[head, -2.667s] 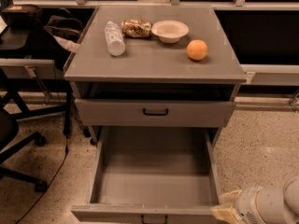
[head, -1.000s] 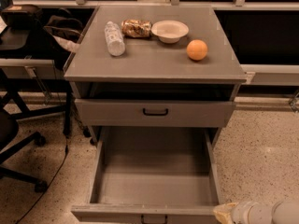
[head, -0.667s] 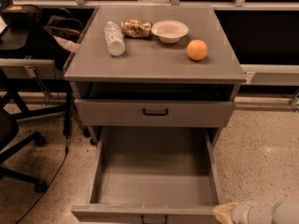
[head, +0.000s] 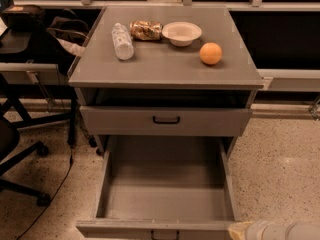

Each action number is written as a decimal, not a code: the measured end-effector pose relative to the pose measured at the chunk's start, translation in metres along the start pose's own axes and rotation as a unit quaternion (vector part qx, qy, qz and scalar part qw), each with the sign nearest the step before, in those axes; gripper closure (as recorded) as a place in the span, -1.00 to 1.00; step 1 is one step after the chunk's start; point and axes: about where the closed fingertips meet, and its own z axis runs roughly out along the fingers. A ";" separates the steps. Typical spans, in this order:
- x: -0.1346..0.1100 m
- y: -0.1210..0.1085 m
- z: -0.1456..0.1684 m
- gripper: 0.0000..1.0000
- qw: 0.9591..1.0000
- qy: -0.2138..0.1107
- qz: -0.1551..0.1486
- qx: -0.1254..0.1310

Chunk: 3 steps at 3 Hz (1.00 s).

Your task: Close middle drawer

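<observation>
The middle drawer (head: 150, 227) stood pulled far out below the top drawer (head: 210, 121), its front at my feet. The gripper (head: 239, 230) sat low by that front's right corner (only a pale tip showed, white arm (head: 285, 231) behind); clenched or released, I could not tell. On the tabletop (head: 165, 69) lay a bottle (head: 122, 40), bowl (head: 182, 33) and orange (head: 210, 53).

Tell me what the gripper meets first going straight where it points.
Likely the open middle drawer, at the right end of its front: the gripper, at the bottom right, points left towards it. Depth is unclear.
</observation>
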 end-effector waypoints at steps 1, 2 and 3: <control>0.012 -0.003 0.010 1.00 1.000 0.006 0.021 0.004; 0.035 -0.004 0.021 1.00 0.999 0.029 0.045 -0.003; 0.049 -0.004 0.026 1.00 0.997 0.045 0.061 -0.006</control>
